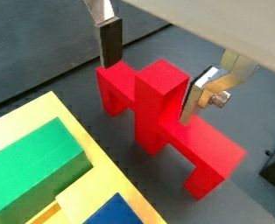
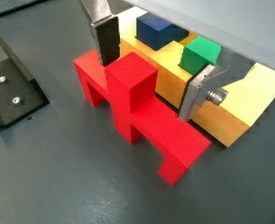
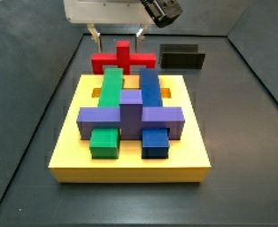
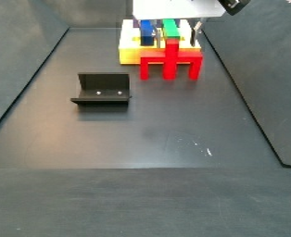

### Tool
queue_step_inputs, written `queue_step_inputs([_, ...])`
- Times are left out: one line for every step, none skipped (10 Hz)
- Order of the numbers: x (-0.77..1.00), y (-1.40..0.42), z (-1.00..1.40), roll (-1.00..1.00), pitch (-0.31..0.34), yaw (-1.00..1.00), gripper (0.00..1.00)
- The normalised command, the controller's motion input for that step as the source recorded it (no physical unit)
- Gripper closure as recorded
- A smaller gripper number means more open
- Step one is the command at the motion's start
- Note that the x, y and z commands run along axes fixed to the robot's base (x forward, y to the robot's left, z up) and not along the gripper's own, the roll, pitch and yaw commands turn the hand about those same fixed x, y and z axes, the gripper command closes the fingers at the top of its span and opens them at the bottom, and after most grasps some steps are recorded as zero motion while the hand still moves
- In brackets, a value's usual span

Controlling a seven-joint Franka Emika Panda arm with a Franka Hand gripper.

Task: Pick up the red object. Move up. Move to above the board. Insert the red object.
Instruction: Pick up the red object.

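While the dark floor [image 4: 135,139] spreads bare and wide across the middle of the pen, everything sits crowded toward one end, where the enclosure's slanted walls [image 4: 31,74] close in. Leftmost in a side view stands the fixture [image 4: 102,90], well apart from the rest, with open floor on every side of it. To its right stands the red object [image 4: 171,61], upright on the floor just beside the near edge of the board [image 4: 130,51]; in both wrist views a narrow strip of floor shows between the red piece [image 1: 164,118] and the yellow slab [image 1: 35,131], though whether they touch lower down I cannot tell. The gripper [image 2: 151,66] hangs over the red object with its jaws spread to either side of the raised central stem [image 2: 130,92]; one dark pad [image 2: 105,44] stands just above the crossbar, the silver finger [image 2: 202,92] sits beside the stem on the far side, and neither clearly presses the piece, so the pincer reads as released around it, not clenched. Seen from the opposite side view, the board [image 3: 71,151] carries a green bar [image 3: 110,89], a blue bar [image 3: 150,89] and a purple cross-shaped block [image 3: 129,115], with the red object [image 3: 121,60] beyond it and a small black box [image 3: 181,57] to the right, near the wall.
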Motion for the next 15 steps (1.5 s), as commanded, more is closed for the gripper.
queue_step_inputs([-0.11, 0.0, -0.09, 0.07, 0.0, 0.0, 0.0])
queue_step_inputs([-0.11, 0.0, -0.11, 0.07, 0.0, 0.0, 0.0])
queue_step_inputs([-0.05, 0.0, -0.12, 0.07, 0.0, -0.07, 0.0])
queue_step_inputs([-0.02, 0.0, -0.17, 0.12, 0.0, -0.08, 0.0])
queue_step_inputs([0.0, 0.13, -0.13, 0.04, 0.0, -0.05, 0.0])
queue_step_inputs([0.0, 0.0, -0.07, 0.0, 0.0, 0.0, 0.0])
queue_step_inputs([0.01, 0.03, -0.1, 0.0, 0.0, 0.0, 0.0])
queue_step_inputs([0.03, 0.0, -0.02, 0.01, 0.0, 0.0, 0.0])
queue_step_inputs([0.0, 0.0, 0.0, 0.02, 0.0, 0.0, 0.0])
queue_step_inputs([0.0, 0.07, 0.0, 0.06, 0.0, -0.07, 0.0])
queue_step_inputs([0.0, 0.13, -0.02, 0.08, 0.0, -0.13, 0.0])
queue_step_inputs([0.0, 0.03, -0.01, 0.09, 0.0, -0.05, 0.0])
queue_step_inputs([0.0, 0.0, 0.0, 0.04, 0.009, 0.0, 0.0])
queue_step_inputs([0.0, -0.1, 0.0, 0.0, 0.0, 0.0, 0.0])
queue_step_inputs([0.11, -0.25, 0.0, 0.08, 0.0, -0.01, 0.0])
